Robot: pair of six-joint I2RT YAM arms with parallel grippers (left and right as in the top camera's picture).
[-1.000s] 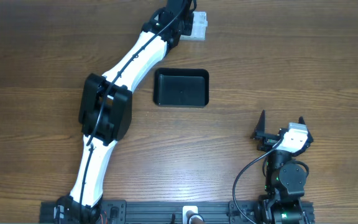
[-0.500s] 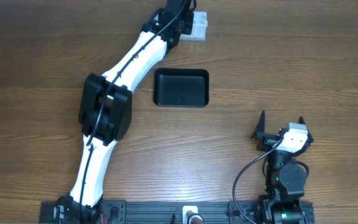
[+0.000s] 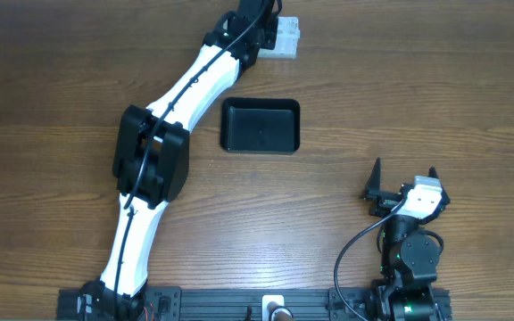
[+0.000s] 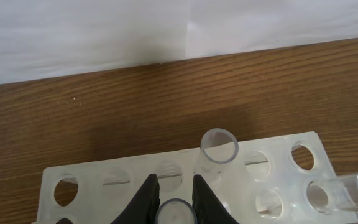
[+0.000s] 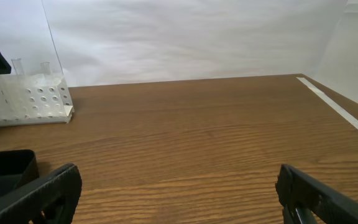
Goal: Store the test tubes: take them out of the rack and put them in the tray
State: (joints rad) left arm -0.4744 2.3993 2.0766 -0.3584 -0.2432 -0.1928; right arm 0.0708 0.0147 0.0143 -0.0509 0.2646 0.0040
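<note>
Test tubes [image 4: 219,148] number three in the left wrist view, all standing in the one clear plastic rack [image 4: 280,149] at the far edge of the tabletop [image 3: 435,80]. One stands upright in a middle hole and one is at the rack's end. The third test tube [image 4: 174,214] is between the fingers of the left hand [image 4: 174,185], which seems to pinch it just below the rim, though the contact is partly cut off. One black tray [image 3: 260,125] lies nearer the arm bases, apart from the rack. The right hand [image 3: 406,171] is spread wide above the tabletop near its own base, well apart from both.
</note>
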